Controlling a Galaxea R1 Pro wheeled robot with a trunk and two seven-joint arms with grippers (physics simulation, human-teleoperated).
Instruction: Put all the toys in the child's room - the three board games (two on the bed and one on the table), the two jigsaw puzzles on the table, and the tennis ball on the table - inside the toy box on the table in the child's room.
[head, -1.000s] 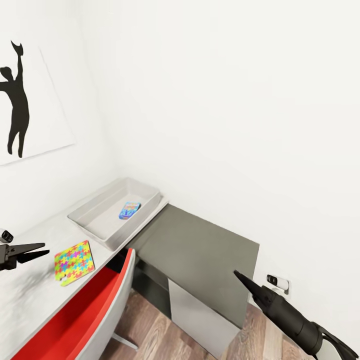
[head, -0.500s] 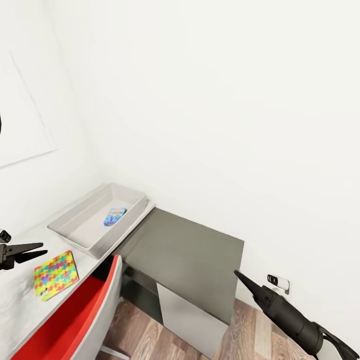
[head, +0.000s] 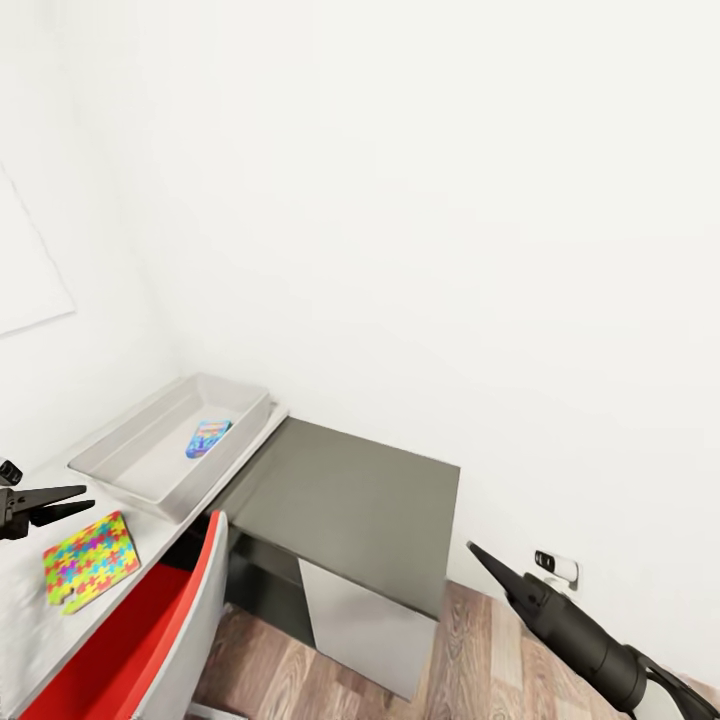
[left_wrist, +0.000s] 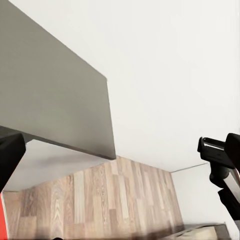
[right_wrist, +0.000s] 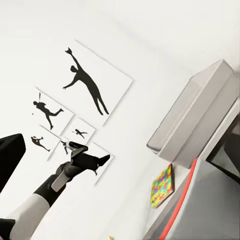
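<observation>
The toy box (head: 150, 455), a shallow light grey bin, sat at the end of the light grey surface (head: 170, 525) against the white wall. Inside it lay one small flat blue printed item (head: 207, 437), too small for me to read. Just short of the toy box, on the same surface, a jigsaw puzzle (head: 88, 560) of yellow, pink, green and blue pieces lay flat, near the surface's front edge. Next to the toy box's far end stood a lower dark grey cabinet (head: 350, 500), its top bare, on the wood-plank floor (head: 480, 650). A chair (head: 150, 630) with a red seat and grey shell was pushed in under the surface, below the puzzle.

My left end effector (head: 75, 500) hung over the surface beside the puzzle, clear of the toy box, its two dark fingers parted a little and gripping nothing. My right end effector (head: 478, 555) hung beyond the cabinet, above the floor and well away from the toy box; its fingers stood wide apart, with nothing between them. A white and black part of my own arm showed just beside it. From my right wrist, black sports-silhouette posters (right_wrist: 85, 90) showed on the wall by the toy box.
</observation>
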